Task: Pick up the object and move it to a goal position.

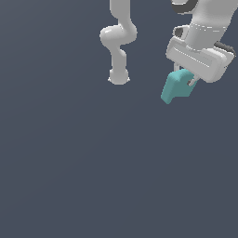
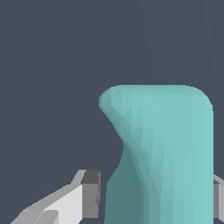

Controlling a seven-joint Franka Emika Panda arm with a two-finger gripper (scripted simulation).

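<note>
The object [image 1: 175, 90] is a small teal curved block, hanging tilted under my gripper [image 1: 184, 77] near the exterior view's upper right. My gripper is shut on its upper part, and its lower end sticks out below the fingers. In the wrist view the object [image 2: 175, 131] fills the space between the two fingers, with its rounded end pointing away from the camera. One grey finger [image 2: 89, 194] shows beside its narrow waist, and only a sliver of the other finger [image 2: 219, 197] shows at the frame's edge. No goal marker is visible.
The arm's white base and lower links [image 1: 118, 69] stand towards the back of the exterior view, to the left of the gripper. A plain dark blue-grey surface [image 1: 93, 176] spreads everywhere beneath.
</note>
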